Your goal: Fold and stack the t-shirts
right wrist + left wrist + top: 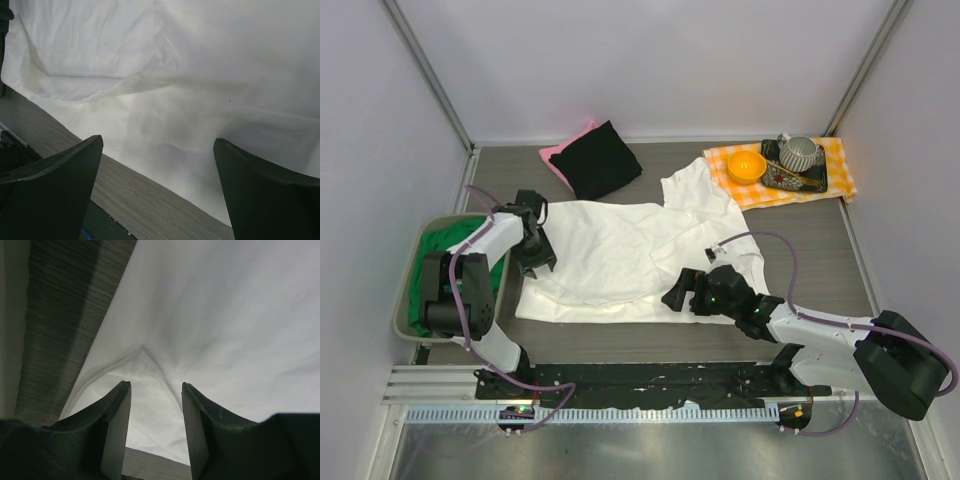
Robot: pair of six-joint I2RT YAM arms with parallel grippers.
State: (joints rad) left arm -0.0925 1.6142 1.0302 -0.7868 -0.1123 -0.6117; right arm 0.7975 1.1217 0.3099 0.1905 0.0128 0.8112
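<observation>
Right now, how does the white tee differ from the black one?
The white tee lies spread open centrally; the black tee sits folded small at the far edge. The white tee lies straight on the table; the black tee rests on a pink tee. Both lie flat.

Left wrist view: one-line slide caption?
Left gripper straddles a raised fold of the white t-shirt beside the grey table.

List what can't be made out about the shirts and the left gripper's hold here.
- Green shirt, top view: the left arm covers much of it in the bin.
- Pink shirt, top view: the black shirt lies over it; only an edge shows.
- Left gripper, left wrist view: a fold of the white shirt sits at the fingers; whether they pinch it cannot be told.
</observation>
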